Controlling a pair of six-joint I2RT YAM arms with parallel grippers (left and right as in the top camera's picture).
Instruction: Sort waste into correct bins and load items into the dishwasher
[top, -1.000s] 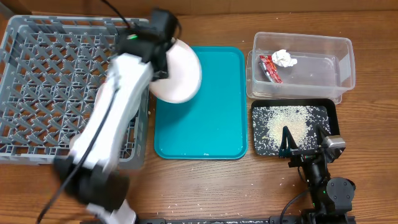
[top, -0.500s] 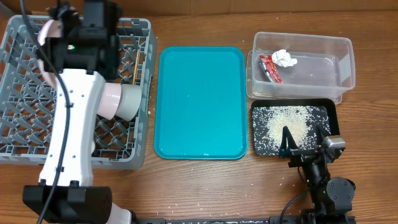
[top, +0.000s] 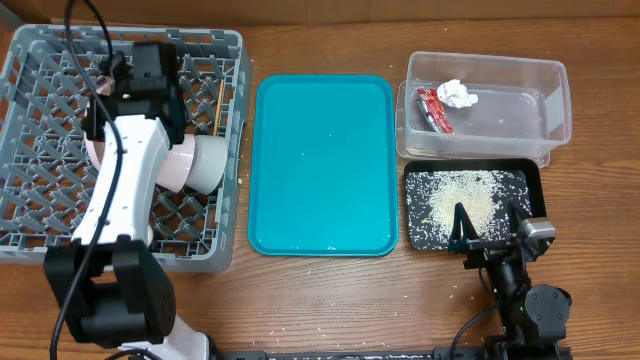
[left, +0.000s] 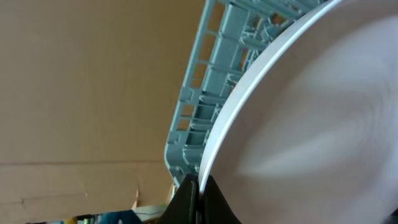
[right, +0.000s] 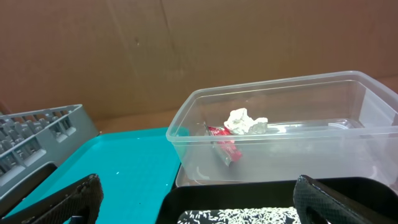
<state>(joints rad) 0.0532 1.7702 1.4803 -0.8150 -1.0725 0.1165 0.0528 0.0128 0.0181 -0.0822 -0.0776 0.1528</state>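
My left gripper (left: 196, 190) is shut on the rim of the pale pink-white plate (left: 311, 118), which stands on edge in the grey dish rack (left: 214, 93). In the overhead view this gripper (top: 112, 82) is over the rack (top: 40, 150), and the plate (top: 91, 152) shows only as a sliver beside the arm. A pale pink bowl (top: 183, 165), a grey-green bowl (top: 214, 165) and the chopsticks (top: 220, 105) lie in the rack. The red wrapper (top: 434, 108) and paper ball (top: 457, 94) sit in the clear tub (top: 555, 80). Rice (top: 462, 195) covers the black tray (top: 415, 240). My right gripper (top: 490, 228) is open and empty at that tray's front edge.
The flat teal tray (top: 320, 165) lies between the rack and the bins. The right wrist view shows the clear tub (right: 348, 93), the wrapper (right: 224, 146), the paper ball (right: 245, 121), the teal tray (right: 124, 174) and a corner of the rack (right: 37, 134). A few rice grains lie on the table.
My left arm swung left from above the teal tray to over the rack with the plate, and turned it on edge. The right arm has not moved.
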